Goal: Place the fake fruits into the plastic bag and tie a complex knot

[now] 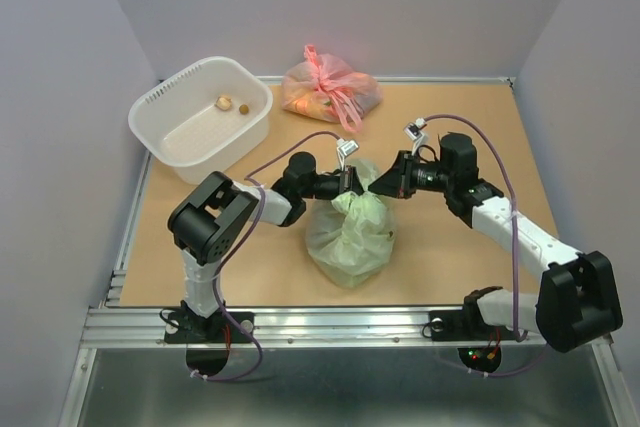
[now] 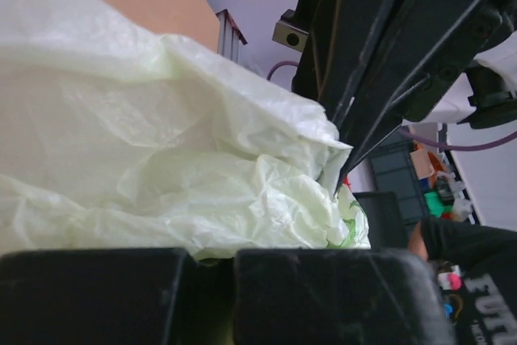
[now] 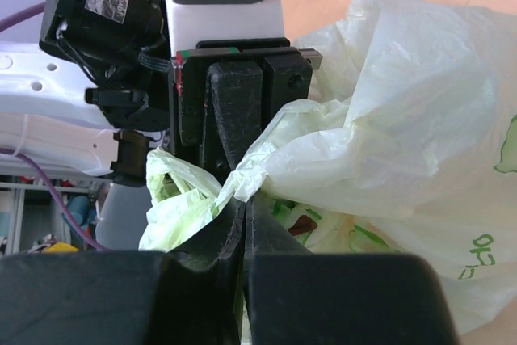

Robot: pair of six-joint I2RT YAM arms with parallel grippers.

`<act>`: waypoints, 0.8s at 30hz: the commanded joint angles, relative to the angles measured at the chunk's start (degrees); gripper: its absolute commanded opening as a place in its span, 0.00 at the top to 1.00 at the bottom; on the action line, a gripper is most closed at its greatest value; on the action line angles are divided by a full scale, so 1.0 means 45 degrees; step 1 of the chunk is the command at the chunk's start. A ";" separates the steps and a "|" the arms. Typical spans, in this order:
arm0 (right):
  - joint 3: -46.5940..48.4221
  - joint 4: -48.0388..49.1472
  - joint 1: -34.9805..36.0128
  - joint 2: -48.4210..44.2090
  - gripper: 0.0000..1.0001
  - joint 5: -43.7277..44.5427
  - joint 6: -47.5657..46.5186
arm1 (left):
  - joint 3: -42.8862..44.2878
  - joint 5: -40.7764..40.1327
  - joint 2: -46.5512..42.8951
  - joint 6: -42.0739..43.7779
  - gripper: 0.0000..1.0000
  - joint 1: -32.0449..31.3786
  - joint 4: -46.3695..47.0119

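The pale green plastic bag (image 1: 350, 232) stands full in the middle of the table, its top gathered into a bunch. My left gripper (image 1: 351, 184) and right gripper (image 1: 388, 185) meet at that bunch from either side. In the right wrist view my right gripper (image 3: 246, 199) is shut on a twisted strip of the bag (image 3: 388, 119), facing the left gripper's fingers (image 3: 236, 107). A dark red fruit (image 3: 303, 228) shows through the plastic. In the left wrist view my left gripper (image 2: 218, 260) is shut, with green plastic (image 2: 161, 159) in the slit. No finished knot shows.
A white basket (image 1: 160, 112) stands at the back left with two small pieces in it, one pale yellow (image 1: 224, 103) and one brown (image 1: 243, 108). A tied pink bag (image 1: 330, 92) lies at the back centre. Grey walls close in the table.
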 commanded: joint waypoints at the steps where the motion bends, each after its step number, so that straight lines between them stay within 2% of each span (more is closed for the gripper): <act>1: -0.0644 0.1067 0.0274 -0.0028 0.99 0.0783 -0.0148 | 0.0577 -0.0123 0.0634 -0.2921 1.00 -0.0254 0.5116; 2: -0.0760 0.1047 0.0274 -0.0008 0.96 0.0902 -0.0247 | 0.0654 -0.0163 0.0616 -0.3006 1.00 -0.0293 0.5167; 3: -0.0742 0.0970 0.0255 -0.0008 0.88 0.0864 -0.0325 | 0.0674 -0.0144 0.0616 -0.3006 1.00 -0.0293 0.5206; 4: -0.0684 0.0814 0.0274 -0.0104 0.74 0.0844 -0.0519 | 0.0655 -0.0144 0.0539 -0.3007 1.00 -0.0274 0.5148; 5: -0.0509 -0.0058 0.0235 -0.0260 0.50 0.0844 -0.0714 | 0.0597 -0.0163 0.0480 -0.2987 1.00 -0.0254 0.5090; 6: -0.0217 -0.0511 0.0235 -0.0532 0.37 0.1018 -0.0871 | 0.0557 -0.0182 0.0421 -0.2929 1.00 -0.0235 0.4876; 7: -0.0118 -0.0786 0.0177 -0.0825 0.16 0.1136 -0.0969 | 0.0499 -0.0241 0.0305 -0.2870 1.00 -0.0215 0.4816; 8: -0.0059 -0.1272 0.0138 -0.1582 0.00 0.1195 -0.1067 | 0.0460 -0.0280 0.0226 -0.2696 1.00 -0.0176 0.4738; 12: 0.0429 -0.3168 0.0060 -0.2838 0.00 0.1858 -0.1068 | 0.0186 -0.0358 -0.0009 -0.2577 1.00 -0.0137 0.4581; 18: 0.0254 -0.4284 -0.0487 -0.3757 0.03 0.1510 -0.0814 | 0.0128 -0.0319 -0.0165 -0.2382 1.00 -0.0059 0.4308; 19: 0.0370 -0.4459 -0.0623 -0.3738 0.06 0.1508 -0.0853 | 0.0127 -0.0281 -0.0223 -0.2362 1.00 -0.0039 0.4269; 20: 0.0430 -0.4809 -0.0837 -0.3699 0.14 0.1392 -0.0834 | 0.0108 -0.0280 -0.0262 -0.2343 1.00 -0.0020 0.4211; 23: 0.0255 -0.5260 -0.2356 -0.3387 0.32 0.0377 -0.0718 | 0.0010 -0.0280 -0.0321 -0.2323 1.00 0.0000 0.4191; 24: 0.0042 -0.5320 -0.2653 -0.3309 0.35 0.0182 -0.0697 | -0.0009 -0.0280 -0.0321 -0.2323 1.00 0.0000 0.4210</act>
